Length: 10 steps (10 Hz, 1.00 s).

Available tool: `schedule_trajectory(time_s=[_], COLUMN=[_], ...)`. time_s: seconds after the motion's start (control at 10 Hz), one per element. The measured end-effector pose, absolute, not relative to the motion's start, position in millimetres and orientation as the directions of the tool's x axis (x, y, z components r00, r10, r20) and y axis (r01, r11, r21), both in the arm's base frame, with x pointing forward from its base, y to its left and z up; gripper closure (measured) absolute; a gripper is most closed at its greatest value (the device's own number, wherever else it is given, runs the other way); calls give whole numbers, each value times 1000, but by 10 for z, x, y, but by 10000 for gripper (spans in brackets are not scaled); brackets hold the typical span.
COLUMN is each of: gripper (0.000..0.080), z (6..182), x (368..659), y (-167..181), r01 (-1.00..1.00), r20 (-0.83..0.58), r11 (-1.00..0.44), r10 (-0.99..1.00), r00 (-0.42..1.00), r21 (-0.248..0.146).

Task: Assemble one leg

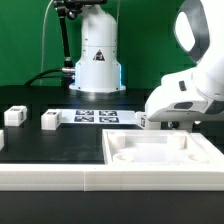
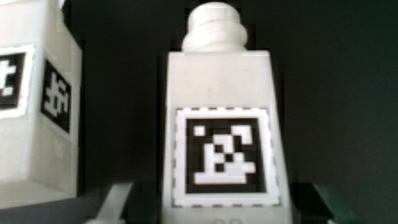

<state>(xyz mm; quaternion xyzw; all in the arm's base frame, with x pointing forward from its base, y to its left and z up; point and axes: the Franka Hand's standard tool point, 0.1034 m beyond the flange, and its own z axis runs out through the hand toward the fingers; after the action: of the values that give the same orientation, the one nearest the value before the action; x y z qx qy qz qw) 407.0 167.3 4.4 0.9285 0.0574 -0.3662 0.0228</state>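
Note:
In the wrist view a white leg [image 2: 219, 120] fills the middle, with a black-and-white tag on its face and a rounded screw peg [image 2: 217, 25] at its far end. My gripper [image 2: 219, 206] straddles its near end. The fingers [image 2: 118, 198] stand on either side against the leg, and the gripper is closing on it. A second tagged leg [image 2: 39, 100] lies close beside it. In the exterior view the gripper [image 1: 152, 122] is low over the table at the right, with a bit of the leg's tag [image 1: 143, 122] showing under it.
The large white panel [image 1: 160, 150] with recessed corners lies at the front right, just before the gripper. Two more small white legs [image 1: 14, 116] [image 1: 50, 120] sit at the exterior view's left. The marker board [image 1: 95, 116] lies before the robot base [image 1: 97, 60].

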Motion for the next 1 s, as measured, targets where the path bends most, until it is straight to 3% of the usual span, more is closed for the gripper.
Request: schedule_trajectory(time_s=[0.3,0.4,0.6,0.8,1.0], gripper=[508,508,508,507,507], z=[44,98,480,740,682], x=[4070,4090,4253,4363,4385], y=[1673,1652,1566,1527,1544], r01=[123,140,146,140,139], r20=[-683,-689,-678,-655,-619], r11=[-992,-990,-989,-990,-990], r10=[90,113,127,123,127], r00=[725,716,724,746,775], r21=[0,-17,-30,-27,-29])
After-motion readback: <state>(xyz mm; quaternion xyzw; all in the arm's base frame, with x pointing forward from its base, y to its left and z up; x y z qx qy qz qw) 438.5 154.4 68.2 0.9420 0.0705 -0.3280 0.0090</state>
